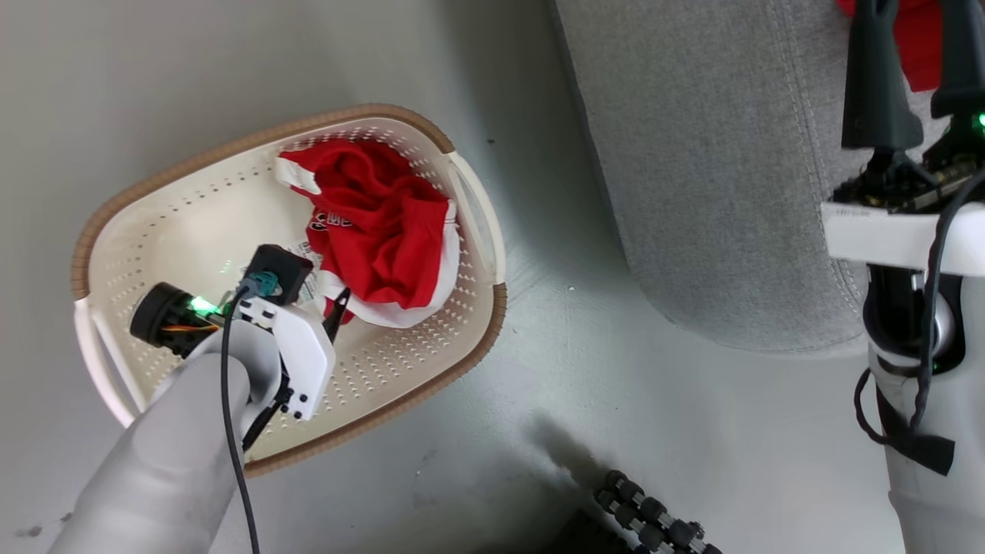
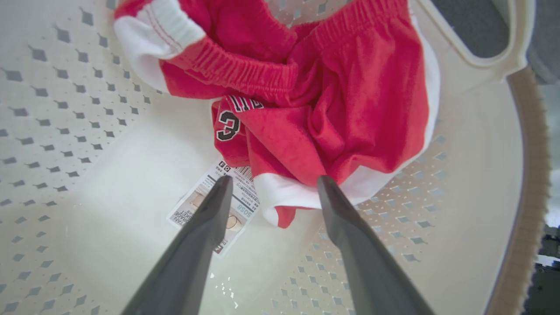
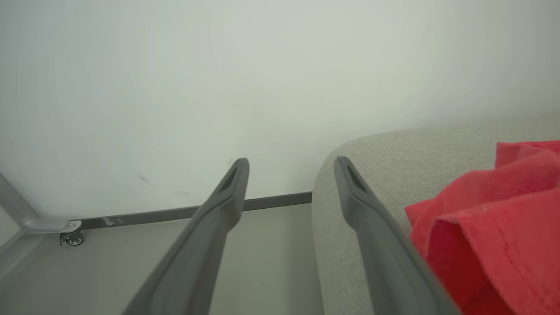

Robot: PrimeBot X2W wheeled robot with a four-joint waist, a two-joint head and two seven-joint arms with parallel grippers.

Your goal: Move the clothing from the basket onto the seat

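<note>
Red fabric with white trim and black-and-white lettering, one piece of the clothing (image 1: 377,223), lies crumpled in the basket (image 1: 177,208). From the head camera you see it heaped toward the 2 o'clock end of the perforated cream floor.

Your left gripper (image 2: 271,188) is inside the basket, its two dark fingers spread wide with nothing between them. In the left wrist view the tips sit at the garment's white hem, at its 6 o'clock edge; you cannot tell whether they touch the cloth. The finger at 7 o'clock crosses over the paper label (image 2: 189,213) on the basket floor.

The seat (image 1: 708,192) stands at 2 o'clock from the basket, apart from it on the grey floor (image 1: 539,369). A second red piece (image 3: 494,218) lies on the seat's top, at 4 o'clock in the right wrist view. Your right gripper (image 3: 291,164) hangs at the seat's rounded corner, fingers spread and empty, just beside that piece and pointing toward a pale wall (image 3: 262,65).
</note>
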